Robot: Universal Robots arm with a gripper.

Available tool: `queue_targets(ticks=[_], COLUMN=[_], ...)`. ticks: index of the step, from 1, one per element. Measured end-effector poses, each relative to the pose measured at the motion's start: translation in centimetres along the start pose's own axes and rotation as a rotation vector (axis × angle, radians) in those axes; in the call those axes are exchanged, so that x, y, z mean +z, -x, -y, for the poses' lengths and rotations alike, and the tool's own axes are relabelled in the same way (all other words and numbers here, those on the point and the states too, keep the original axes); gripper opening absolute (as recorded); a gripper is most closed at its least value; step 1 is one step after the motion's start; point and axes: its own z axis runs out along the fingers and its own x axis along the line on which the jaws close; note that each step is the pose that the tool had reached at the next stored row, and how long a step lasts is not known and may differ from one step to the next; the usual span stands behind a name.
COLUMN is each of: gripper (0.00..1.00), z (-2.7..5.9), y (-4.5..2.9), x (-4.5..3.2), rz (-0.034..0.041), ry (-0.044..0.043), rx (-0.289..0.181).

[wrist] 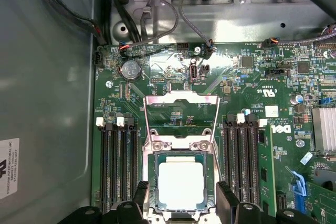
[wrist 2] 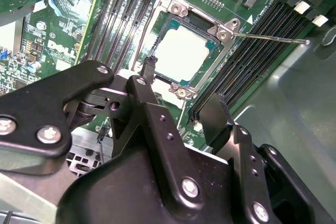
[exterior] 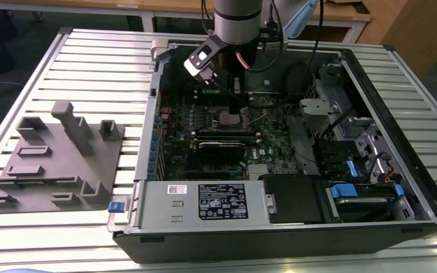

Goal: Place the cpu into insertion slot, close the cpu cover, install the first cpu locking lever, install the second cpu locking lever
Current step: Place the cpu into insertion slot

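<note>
- Your gripper (wrist: 182, 195) hangs just above the socket (wrist: 152, 179); its fingers (wrist: 227, 195) are spread apart and hold nothing;
- the chip (wrist: 181, 183) already lies flat in that socket;
- the cover (wrist: 181, 99) is swung open, off the chip.

A slatted metal table (exterior: 89, 62) is carrying everything. An open black computer case (exterior: 279, 244) is lying on its side across the slats, taking up most of the surface. A grey moulded fixture (exterior: 52, 165) with upright posts and shallow pockets is sitting flat on the table near the case, to the exterior view's left of it, not touching it.
</note>
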Motion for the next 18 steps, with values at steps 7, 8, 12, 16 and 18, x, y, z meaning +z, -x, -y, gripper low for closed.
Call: queue_targets(ticks=[7, 8, 12, 16, 18], gripper=[0.61, 0.61, 0.61, 0.61, 0.61], z=[-0.03, -0.04, -0.07, -0.08, -0.08], y=[0.00, -0.01, -0.02, -0.02, -0.02], x=[-0.27, -0.37, -0.68, -0.71, -0.72], rz=[0.0002, 0.0001, -0.0001, -0.0001, -0.0001], ry=[-0.0001, 0.0000, 0.0001, 0.0000, 0.0001], rx=[0.000, 0.000, 0.000, 0.000, 0.000])
